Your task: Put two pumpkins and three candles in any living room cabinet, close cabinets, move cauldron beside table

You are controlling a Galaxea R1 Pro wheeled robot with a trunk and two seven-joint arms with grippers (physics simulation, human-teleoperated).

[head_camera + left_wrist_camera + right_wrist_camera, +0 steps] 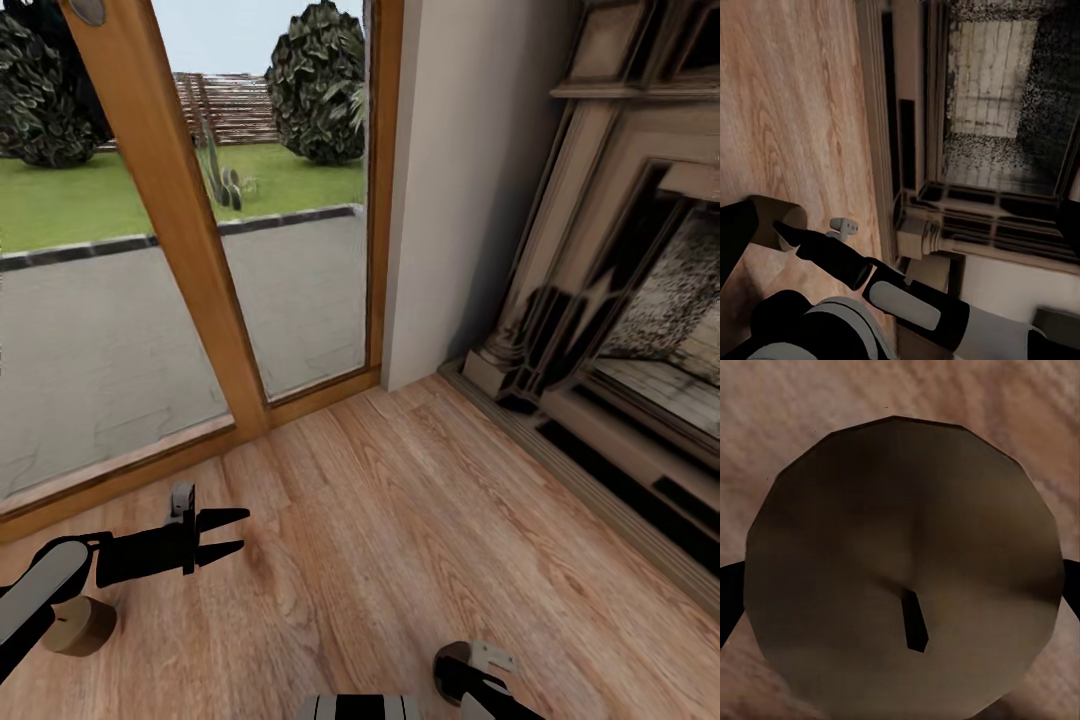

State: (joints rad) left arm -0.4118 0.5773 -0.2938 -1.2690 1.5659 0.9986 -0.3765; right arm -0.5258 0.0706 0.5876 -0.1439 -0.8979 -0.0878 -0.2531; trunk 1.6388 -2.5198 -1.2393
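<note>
The right gripper grasps a candle, its dark fingers flanking the wick-topped disc (carried, I judge, for stowing in a cabinet). The left gripper hangs released above the wood floor, another candle below it, near the glass door.

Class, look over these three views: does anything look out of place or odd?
Yes: a candle sits on the bare wood floor by the left gripper, an odd spot. Another candle sits between the right gripper's fingers.
</note>
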